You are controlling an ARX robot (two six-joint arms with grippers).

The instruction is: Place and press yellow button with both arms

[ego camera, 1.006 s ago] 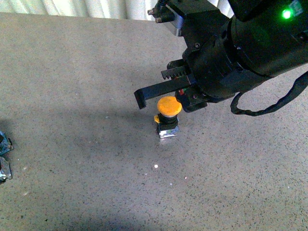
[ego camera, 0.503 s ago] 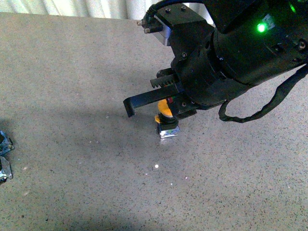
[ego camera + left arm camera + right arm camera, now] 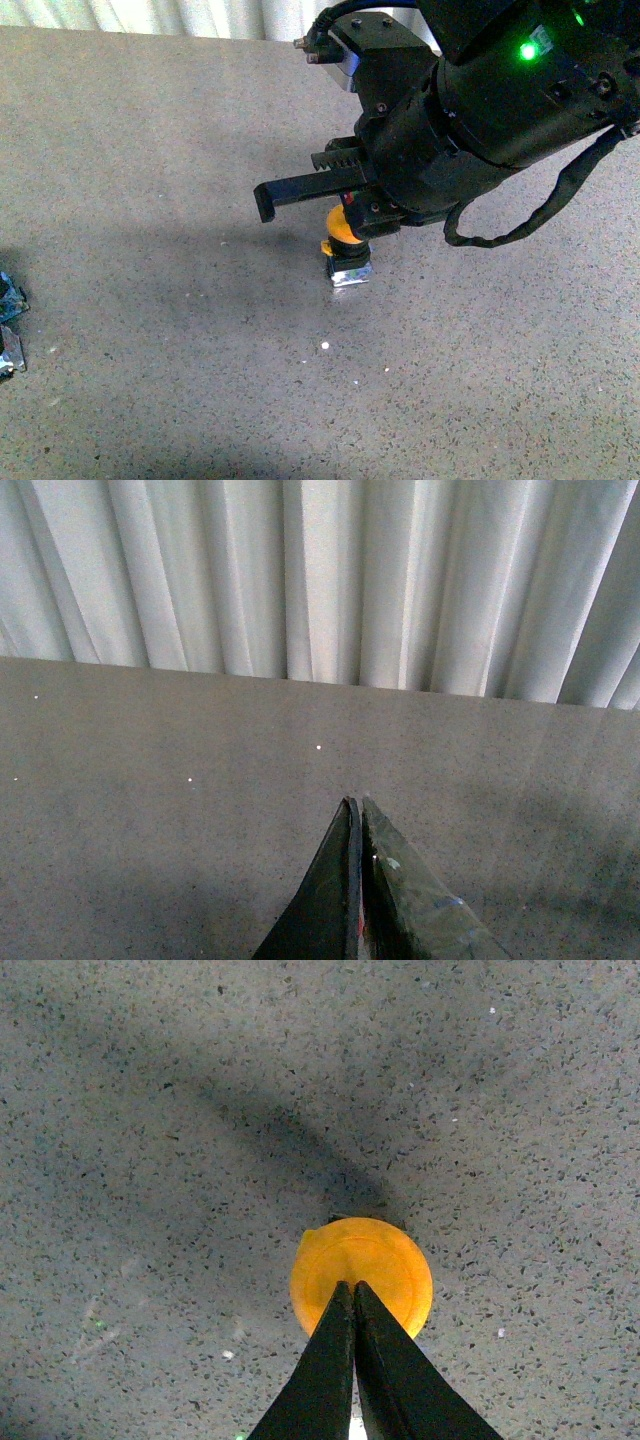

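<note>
Yellow button (image 3: 344,250) upright at tabletop (image 3: 150,150) centre, right hand (image 3: 353,1285) over it from 2 o'clock, fingers (image 3: 320,1380) closed together, empty, tips over cap (image 3: 361,1255) (contact unclear): pressing step, next needs a straight downward push.

Left hand (image 3: 356,802) and right hand (image 3: 353,1286) apparently closed.

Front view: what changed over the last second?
The right arm swung left and down. Its shut right gripper now sits over the yellow button cap; contact is unclear. The button kept its spot, upright on the speckled surface.
</note>
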